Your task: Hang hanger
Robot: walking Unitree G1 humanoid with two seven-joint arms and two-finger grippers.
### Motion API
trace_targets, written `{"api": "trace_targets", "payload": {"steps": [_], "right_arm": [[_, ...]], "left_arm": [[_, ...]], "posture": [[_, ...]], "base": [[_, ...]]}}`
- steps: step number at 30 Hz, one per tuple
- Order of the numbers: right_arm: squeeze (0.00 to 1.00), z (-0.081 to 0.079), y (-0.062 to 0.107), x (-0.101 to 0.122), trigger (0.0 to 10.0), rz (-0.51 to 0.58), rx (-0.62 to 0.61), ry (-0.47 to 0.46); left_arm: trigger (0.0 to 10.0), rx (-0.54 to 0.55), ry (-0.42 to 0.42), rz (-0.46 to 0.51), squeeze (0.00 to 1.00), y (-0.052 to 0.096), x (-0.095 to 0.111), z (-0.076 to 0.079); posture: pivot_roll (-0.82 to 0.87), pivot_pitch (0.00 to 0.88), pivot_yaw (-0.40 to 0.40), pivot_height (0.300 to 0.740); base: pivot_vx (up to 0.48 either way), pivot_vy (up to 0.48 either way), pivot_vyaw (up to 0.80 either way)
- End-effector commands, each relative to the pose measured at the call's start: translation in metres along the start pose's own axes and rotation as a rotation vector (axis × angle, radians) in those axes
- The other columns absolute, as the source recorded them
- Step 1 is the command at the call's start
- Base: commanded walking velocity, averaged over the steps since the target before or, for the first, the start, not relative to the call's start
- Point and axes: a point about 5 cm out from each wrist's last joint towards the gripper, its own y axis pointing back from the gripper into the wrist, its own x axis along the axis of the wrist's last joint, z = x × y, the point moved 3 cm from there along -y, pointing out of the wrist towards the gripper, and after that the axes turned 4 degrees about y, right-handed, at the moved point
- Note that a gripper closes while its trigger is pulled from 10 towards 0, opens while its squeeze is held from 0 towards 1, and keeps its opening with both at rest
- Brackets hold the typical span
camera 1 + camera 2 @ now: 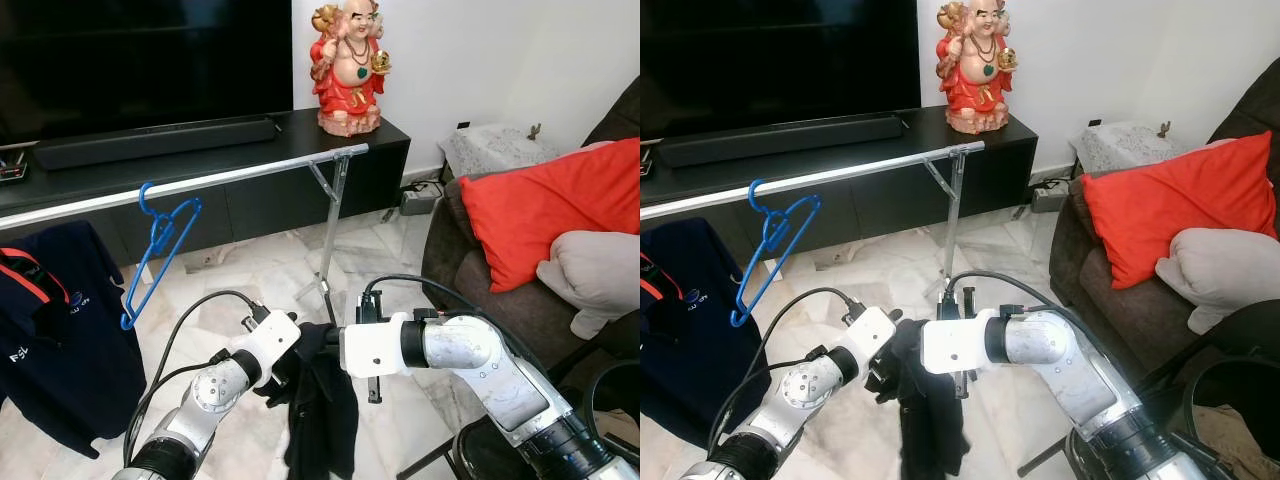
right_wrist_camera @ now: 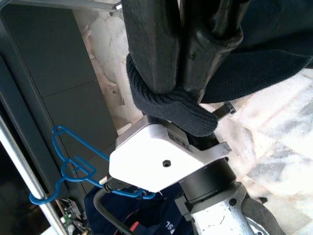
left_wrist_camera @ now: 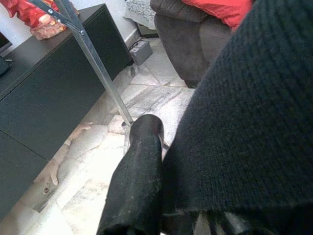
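in the left eye view, a long silver rail point(image 1: 200, 183) runs across the room in front of a black tv stand point(image 1: 250, 170). a blue hanger point(image 1: 158, 258) is hooked on the rail, tilted, with nothing on it. a dark blue shirt point(image 1: 55, 330) hangs further to the left. low down, the left tool point(image 1: 285, 372) and the right tool point(image 1: 335, 350) meet around a black knit cloth point(image 1: 322, 410) that droops above the floor. both are well below the rail.

in the right eye view, the same thing shows from a bit to the side. the black cloth hangs limp between the two silver arms. a red statue point(image 1: 973, 68) stands on the tv stand, and a red pillow point(image 1: 1180, 205) lies on the dark sofa point(image 1: 1110, 280).

in the left wrist view, one black finger point(image 3: 134, 186) lies right against the black cloth. i cannot tell if the left tool is open or closed.

in the right wrist view, the two black fingers point(image 2: 168, 44) are pressed together with a fold of the black cloth pinched between them. the blue hanger shows behind, on the rail.

what could go wrong: the cloth is soft and floppy, so it may slip out and fall on the floor. no hanger can be seen in the cloth. the hanger on the rail is tilted, so a bump from an arm could knock it off.
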Motion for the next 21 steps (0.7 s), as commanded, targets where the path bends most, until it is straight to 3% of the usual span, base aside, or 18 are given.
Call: {"api": "trace_targets", "payload": {"steps": [1,7,21], "right_arm": [[0.0,0.005,0.006,0.0,10.0,-0.002,-0.029,0.007],[0.0,0.002,0.008,-0.012,10.0,-0.069,-0.029,0.014],[0.0,0.001,0.007,-0.018,10.0,-0.097,-0.037,-0.004]], "left_arm": [[0.0,0.007,0.009,0.001,0.0,0.001,0.001,-0.002],[0.0,0.003,0.01,-0.003,0.0,0.001,0.0,-0.002],[0.0,-0.013,0.02,-0.014,0.0,0.001,-0.003,0.001]], "posture": [[0.01,0.046,0.007,0.74],[0.01,0.046,0.007,0.74],[0.02,0.05,0.009,0.74]], "base": [[0.0,0.0,0.0],[0.0,0.0,0.0],[0.0,0.0,0.0]]}}
